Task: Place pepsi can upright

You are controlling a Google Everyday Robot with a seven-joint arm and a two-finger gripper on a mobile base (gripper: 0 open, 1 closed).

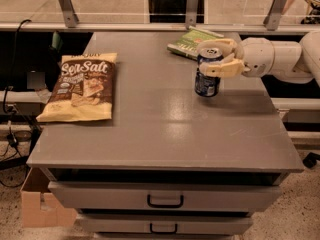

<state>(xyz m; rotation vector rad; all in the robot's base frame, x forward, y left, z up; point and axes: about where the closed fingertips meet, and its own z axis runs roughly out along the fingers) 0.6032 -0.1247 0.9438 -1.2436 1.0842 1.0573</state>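
Pepsi can [206, 82] upright, tool [208, 59] clamped round top, table [165, 129] right half.

"Sea Salt" on chip bag [80, 86]; claw [205, 59] around pepsi can [206, 85]

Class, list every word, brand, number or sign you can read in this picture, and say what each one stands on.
"Sea Salt": large white letters on the chip bag; its smaller print is too blurred.
The pepsi can, gripped near its top by the end effector: label unreadable.
The green packet behind the can: print unreadable.
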